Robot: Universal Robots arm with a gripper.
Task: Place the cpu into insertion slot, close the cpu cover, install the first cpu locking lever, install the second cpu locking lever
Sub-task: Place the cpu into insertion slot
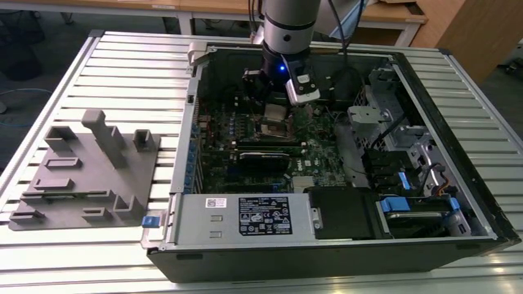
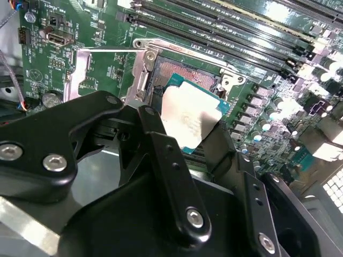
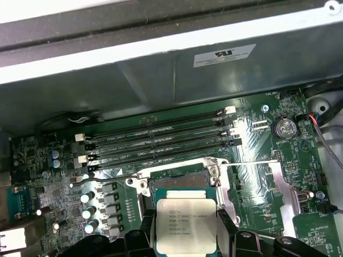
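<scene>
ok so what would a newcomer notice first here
The silvery cpu gripped in the black pincer, right over the insertion slot on the green board. In the exterior view, the arm reaches into an open computer case on a slatted table.

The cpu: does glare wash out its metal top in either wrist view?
In the second wrist view, yes: the cpu top glares almost white, its surface detail lost; in the first wrist view it is evenly lit, with its print showing.
</scene>
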